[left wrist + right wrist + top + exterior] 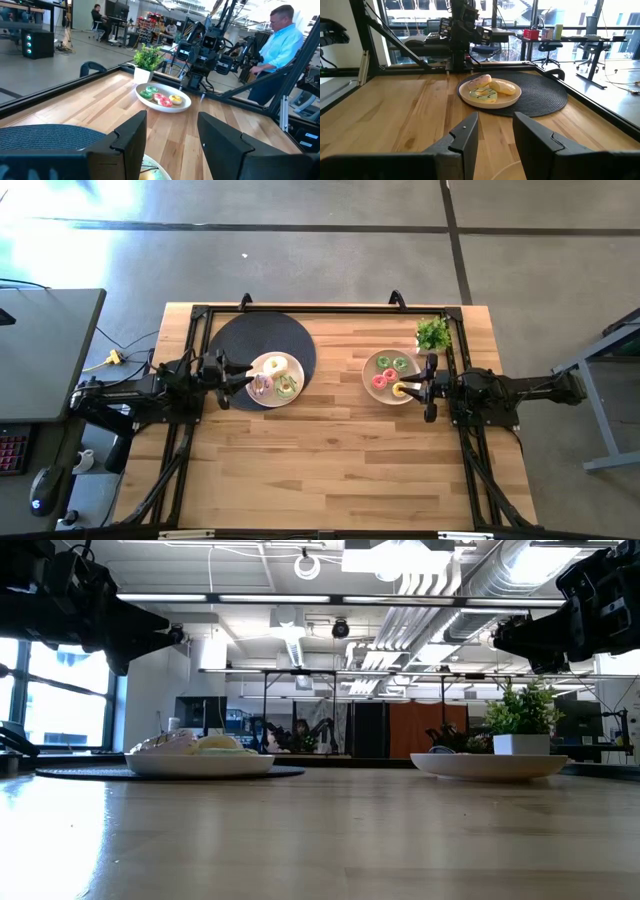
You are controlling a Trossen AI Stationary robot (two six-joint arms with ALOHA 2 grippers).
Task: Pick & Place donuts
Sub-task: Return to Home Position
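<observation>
A beige plate rests on a round black mat and carries three larger iced donuts: cream-yellow, pink-white and green-white. A second plate holds tinier donuts: two green, two pink-red and one orange-yellow. My left gripper hovers open at the left plate's left rim. My right gripper hovers open at the right plate's right rim. Both stand raised above the table in the low view. The wrist views show open fingers, left and right.
A small green plant in a white pot stands just beyond the right plate, near the table's far right corner. A black frame runs along the table's far and side edges. Bare wood lies between the plates and toward the near edge. A person stands beyond the table.
</observation>
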